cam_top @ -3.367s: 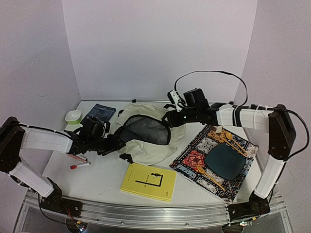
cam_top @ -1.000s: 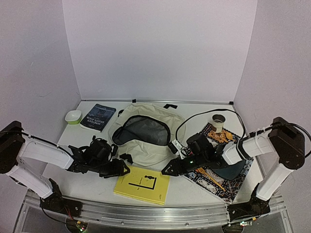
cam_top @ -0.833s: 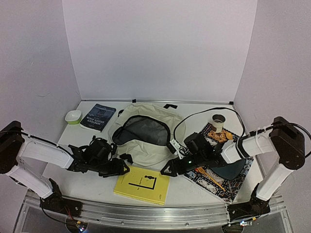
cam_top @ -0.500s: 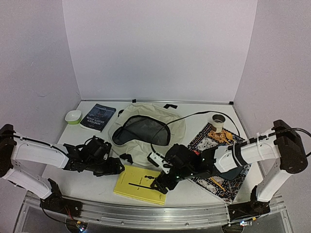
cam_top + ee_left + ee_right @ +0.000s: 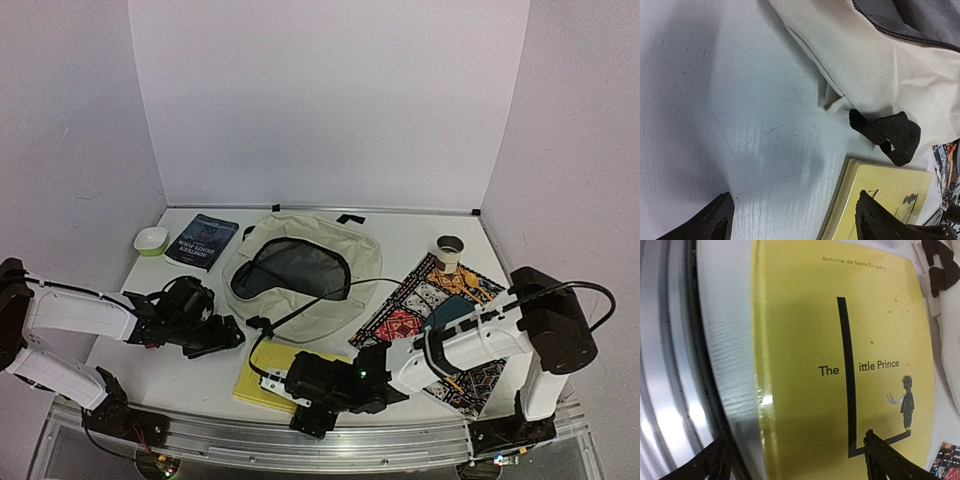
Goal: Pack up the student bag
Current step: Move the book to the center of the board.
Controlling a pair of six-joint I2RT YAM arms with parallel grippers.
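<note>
The student bag (image 5: 300, 270) lies flat in the middle of the table, cream fabric with its grey mesh mouth open upward. The left wrist view shows its edge (image 5: 880, 65) and a black strap loop (image 5: 890, 132). A yellow book (image 5: 258, 372) lies in front of it. My left gripper (image 5: 228, 338) is open just left of the book, low over bare table (image 5: 795, 225). My right gripper (image 5: 300, 400) is open at the book's near edge. Its fingers straddle the spine of the yellow cover (image 5: 840, 365), one finger (image 5: 885, 460) over the cover.
A dark blue book (image 5: 202, 240) and a green bowl (image 5: 151, 240) sit at the back left. A patterned placemat (image 5: 440, 300) with a dark plate and a cup (image 5: 449, 252) lies on the right. The metal table rail (image 5: 665, 365) runs close beside the right gripper.
The right arm moved a little left and nearer, from the right part to the near edge of the yellow book and its jaws opened. The left gripper drew slightly back to the left and opened wider.
</note>
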